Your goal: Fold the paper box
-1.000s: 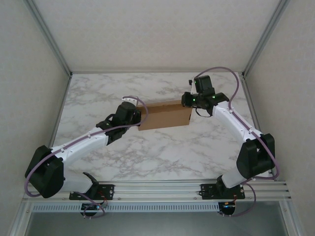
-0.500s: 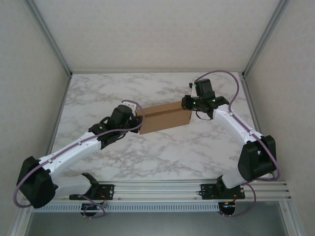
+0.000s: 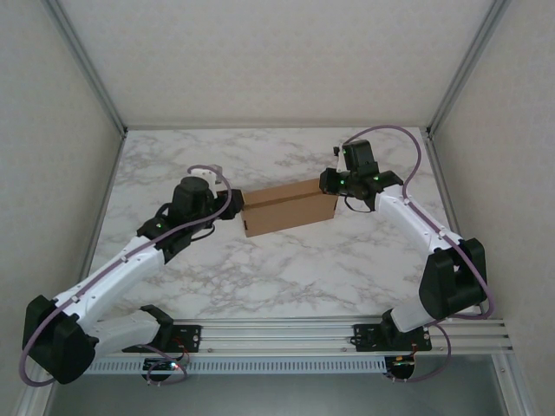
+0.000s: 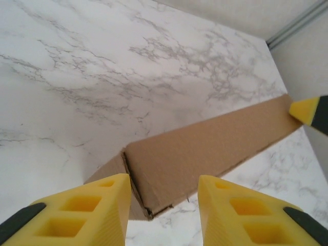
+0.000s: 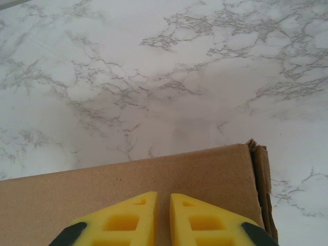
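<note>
Left hand (image 4: 163,187) hangs released, fingers above and beside the paper box (image 4: 205,148) end on the surface (image 4: 77,77). Right hand (image 5: 163,201) is nearly clenched at the far end, can't tell if it's pinching. Left should probably tuck that loose end flap squarely.

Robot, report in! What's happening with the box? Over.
Left gripper open beside paper box. Right gripper nearly shut at its far end. Nothing in the way.

paper box (image 3: 289,208): on table (image 3: 286,273), centre | left tool (image 4: 163,182): at its left end | right tool (image 5: 163,199): over its right end
</note>
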